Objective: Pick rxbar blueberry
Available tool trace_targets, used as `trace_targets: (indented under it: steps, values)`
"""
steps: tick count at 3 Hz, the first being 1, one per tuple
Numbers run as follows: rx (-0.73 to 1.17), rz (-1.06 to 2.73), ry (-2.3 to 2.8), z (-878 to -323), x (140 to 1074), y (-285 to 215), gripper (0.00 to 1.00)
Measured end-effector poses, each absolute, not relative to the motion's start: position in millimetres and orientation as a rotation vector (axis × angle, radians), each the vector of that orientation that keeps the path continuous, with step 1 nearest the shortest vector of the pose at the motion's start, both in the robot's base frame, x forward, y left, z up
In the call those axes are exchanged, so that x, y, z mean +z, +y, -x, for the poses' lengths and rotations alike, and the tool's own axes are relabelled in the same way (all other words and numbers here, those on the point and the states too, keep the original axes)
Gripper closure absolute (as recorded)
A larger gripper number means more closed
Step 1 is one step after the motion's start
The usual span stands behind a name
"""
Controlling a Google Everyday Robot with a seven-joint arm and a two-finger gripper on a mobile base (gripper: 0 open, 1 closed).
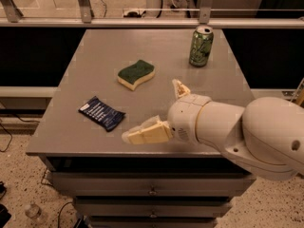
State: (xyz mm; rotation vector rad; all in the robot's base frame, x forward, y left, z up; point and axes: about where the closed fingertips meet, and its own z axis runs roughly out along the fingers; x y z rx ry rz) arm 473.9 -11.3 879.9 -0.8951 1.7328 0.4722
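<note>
We see a gray worktop (118, 46) with three things on it. The rxbar blueberry (101, 113) lies flat near the front left part of the worktop. It is a small, thin, dark blue packet, shaped like a long box squashed flat. It lies slanted, not straight with the worktop edge. Thin lines of white writing run along its top. There is a small white patch at its far left end. Nothing touches it.

Our tool (159, 110) is at the end of a fat white arm that comes in from the right. It hangs over the front middle of the worktop, just to the right of the blue packet and apart from it. Its two pale fingers (147, 133) are spread wide and hold nothing. One finger points left toward the packet, close to the front edge. The other finger sticks up farther back.

A green and yellow sponge (136, 73) sits behind the packet, near the middle. A green can (201, 46) stands upright at the back right.
</note>
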Motion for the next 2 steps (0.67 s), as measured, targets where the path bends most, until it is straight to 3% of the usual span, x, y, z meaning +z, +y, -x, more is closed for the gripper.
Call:
trace_targets:
  steps: [2]
  values:
    - [0.521,0.939,1.67,-484,871,33,0.0]
